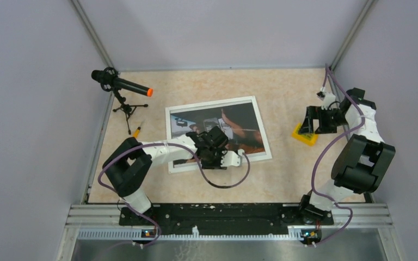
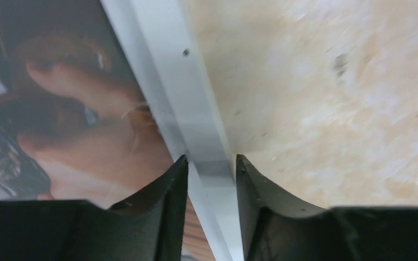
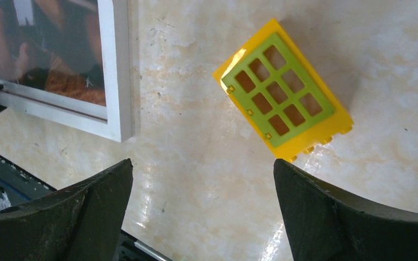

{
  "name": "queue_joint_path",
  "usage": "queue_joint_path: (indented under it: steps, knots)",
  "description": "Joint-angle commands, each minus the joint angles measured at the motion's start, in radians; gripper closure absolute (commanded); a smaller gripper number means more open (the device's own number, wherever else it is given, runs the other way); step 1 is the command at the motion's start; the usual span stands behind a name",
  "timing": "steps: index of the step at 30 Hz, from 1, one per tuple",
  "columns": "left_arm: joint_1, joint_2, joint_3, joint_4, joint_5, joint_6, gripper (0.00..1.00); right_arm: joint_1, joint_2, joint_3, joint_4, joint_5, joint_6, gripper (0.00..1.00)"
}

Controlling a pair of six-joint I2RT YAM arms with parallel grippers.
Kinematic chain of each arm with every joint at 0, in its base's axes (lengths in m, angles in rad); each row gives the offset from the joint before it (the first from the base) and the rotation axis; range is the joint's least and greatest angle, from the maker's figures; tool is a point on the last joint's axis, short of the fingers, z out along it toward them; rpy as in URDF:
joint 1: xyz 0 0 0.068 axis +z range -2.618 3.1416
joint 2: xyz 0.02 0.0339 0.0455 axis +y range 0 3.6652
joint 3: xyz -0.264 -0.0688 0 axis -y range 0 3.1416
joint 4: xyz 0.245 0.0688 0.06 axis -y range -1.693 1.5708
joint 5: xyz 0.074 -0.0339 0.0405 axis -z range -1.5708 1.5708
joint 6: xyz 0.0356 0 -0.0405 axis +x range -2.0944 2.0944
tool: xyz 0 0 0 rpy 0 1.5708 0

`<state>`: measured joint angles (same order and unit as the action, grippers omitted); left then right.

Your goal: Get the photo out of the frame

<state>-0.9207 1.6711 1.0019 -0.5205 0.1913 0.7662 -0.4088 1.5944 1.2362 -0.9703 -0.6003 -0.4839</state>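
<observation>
Now the frame's edge is between the left claw's open fingers, right claw spread; grip could be lost on the thin rim.

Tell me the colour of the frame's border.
White; the frame shows best in the right wrist view.

Nothing could be read anywhere: no text, label, brand or number (the photo gave only dark, glossy picture patches).

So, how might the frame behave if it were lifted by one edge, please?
The frame looks rigid, so it should probably tilt up as one piece. Wide and flat, it may swing from the left gripper. It looks smooth and might slip.
</observation>
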Motion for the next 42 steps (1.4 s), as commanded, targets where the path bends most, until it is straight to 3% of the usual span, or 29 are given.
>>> queue_joint_path:
  steps: [1, 4, 6, 17, 24, 33, 39, 42]
  knots:
    - [0.072, 0.007, 0.082, -0.090, 0.063, 0.044, 0.48, 0.029, -0.012, -0.010, 0.017, -0.065, 0.044, 0.01]
    - [0.072, 0.028, 0.157, -0.089, 0.117, -0.048, 0.32, 0.038, -0.010, -0.019, 0.026, -0.093, 0.074, 0.01]
    - [0.072, 0.040, 0.180, -0.060, 0.129, -0.112, 0.29, 0.039, -0.011, -0.026, 0.034, -0.111, 0.090, 0.01]
    - [0.055, 0.166, 0.215, -0.030, -0.013, -0.256, 0.33, 0.044, -0.020, -0.069, 0.084, -0.151, 0.160, 0.01]
    - [-0.043, 0.159, 0.143, -0.021, -0.047, -0.225, 0.29, 0.054, -0.018, -0.098, 0.104, -0.168, 0.183, 0.01]
    - [-0.047, 0.106, 0.158, -0.078, -0.054, -0.250, 0.28, 0.054, -0.014, -0.101, 0.109, -0.174, 0.186, 0.01]
    - [-0.055, 0.219, 0.140, -0.043, -0.222, -0.289, 0.35, 0.068, -0.017, -0.131, 0.148, -0.191, 0.229, 0.01]
    - [-0.064, 0.243, 0.135, -0.015, -0.259, -0.286, 0.51, 0.083, -0.011, -0.147, 0.170, -0.209, 0.250, 0.01]
